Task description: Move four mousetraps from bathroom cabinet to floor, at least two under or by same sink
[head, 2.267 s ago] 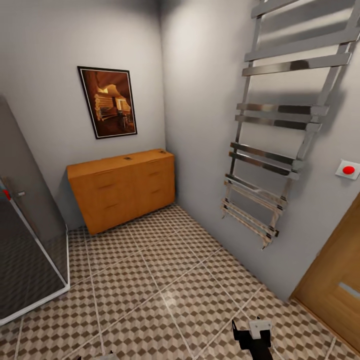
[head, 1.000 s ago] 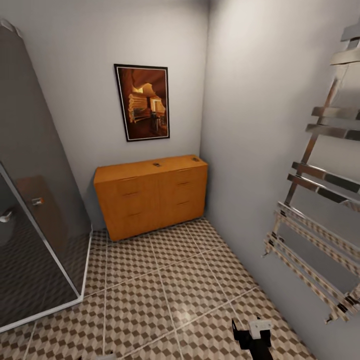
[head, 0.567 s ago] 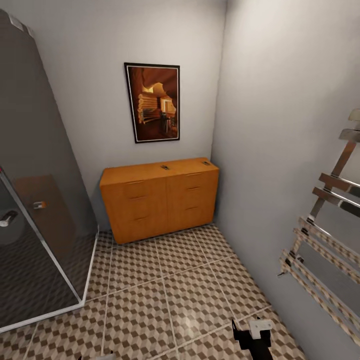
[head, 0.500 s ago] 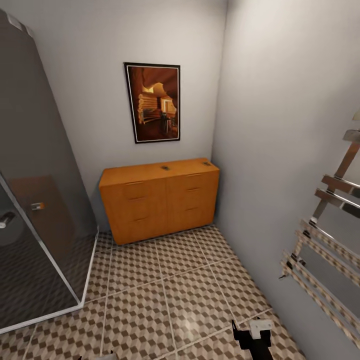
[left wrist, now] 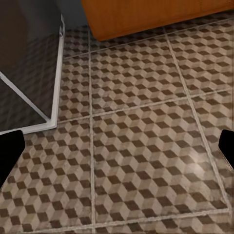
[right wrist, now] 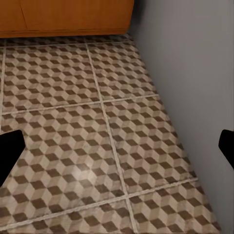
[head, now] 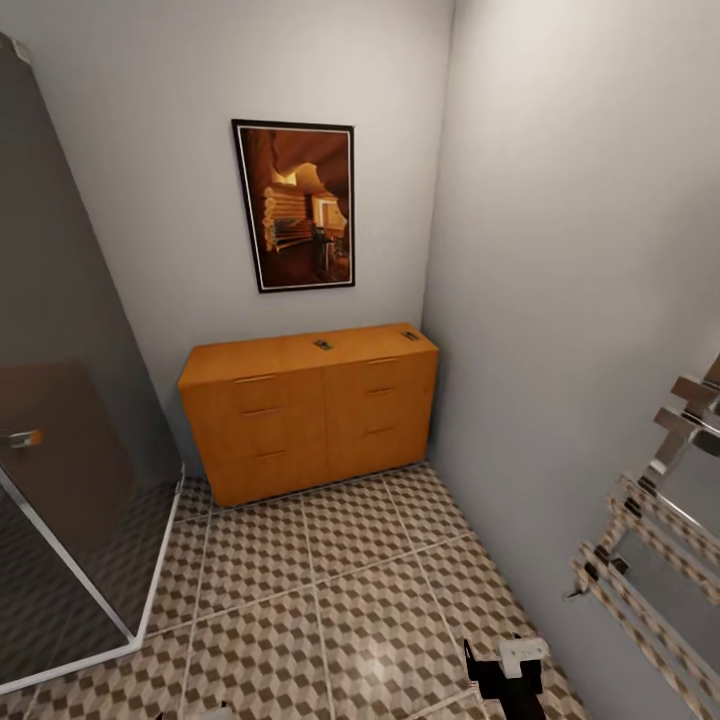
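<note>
An orange wooden cabinet (head: 310, 410) with drawer fronts stands against the far wall in the head view. Two small flat dark things lie on its top, one near the middle (head: 322, 344) and one at the right end (head: 410, 335); they look like mousetraps but are too small to be sure. The cube-patterned bathroom floor (head: 330, 600) stretches from me to the cabinet. My right gripper (head: 505, 665) hangs low over the tiles, and over the floor (right wrist: 97, 146) its fingers stand wide apart, open and empty. My left gripper (left wrist: 117, 151) is open and empty too. The sink is out of view.
A glass shower enclosure (head: 60, 480) with a white base rim takes the left side. A grey wall (head: 560, 300) runs along the right, carrying a chrome towel rail (head: 660, 540). A framed picture (head: 297, 205) hangs above the cabinet.
The camera has swung left and drawn nearer the cabinet, so the towel rail has slid to the right edge and the door is gone. Both grippers hold the same pose.
</note>
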Motion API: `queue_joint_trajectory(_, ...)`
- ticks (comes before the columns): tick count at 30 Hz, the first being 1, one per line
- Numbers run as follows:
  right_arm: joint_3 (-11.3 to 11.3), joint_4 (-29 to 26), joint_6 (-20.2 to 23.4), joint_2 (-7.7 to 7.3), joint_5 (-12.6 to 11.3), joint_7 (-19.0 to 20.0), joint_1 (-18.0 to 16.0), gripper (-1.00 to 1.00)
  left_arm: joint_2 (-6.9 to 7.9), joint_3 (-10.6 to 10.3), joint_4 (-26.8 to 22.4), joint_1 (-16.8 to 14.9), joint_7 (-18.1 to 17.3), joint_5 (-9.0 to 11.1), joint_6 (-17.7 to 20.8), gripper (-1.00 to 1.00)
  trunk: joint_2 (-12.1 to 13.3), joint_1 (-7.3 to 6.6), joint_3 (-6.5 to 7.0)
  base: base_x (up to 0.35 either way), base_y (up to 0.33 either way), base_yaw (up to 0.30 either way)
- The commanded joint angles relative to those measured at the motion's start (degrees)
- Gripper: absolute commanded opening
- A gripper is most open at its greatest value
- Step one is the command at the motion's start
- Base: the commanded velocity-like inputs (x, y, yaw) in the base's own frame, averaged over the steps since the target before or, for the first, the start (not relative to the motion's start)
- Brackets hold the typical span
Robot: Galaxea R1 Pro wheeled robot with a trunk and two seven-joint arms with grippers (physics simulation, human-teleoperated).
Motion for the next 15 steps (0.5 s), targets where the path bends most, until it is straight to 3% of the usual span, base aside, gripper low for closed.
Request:
queue_joint_trajectory(1,0.3,0.1,0.0,-0.01,0.6,-0.6,-0.1,1.00,-0.02,-0.2,0.2,-0.1,0.6,-0.4,-0.2,1.00,-0.1,0.07,-0.12,0.304,-0.109,0.001)
queue_joint_trajectory(15,0.3,0.1,0.0,-0.01,0.6,-0.6,0.0,1.00,-0.02,-0.2,0.2,-0.1,0.6,-0.4,-0.2,1.00,-0.1,0.07,-0.12,0.301,-0.022,0.000)
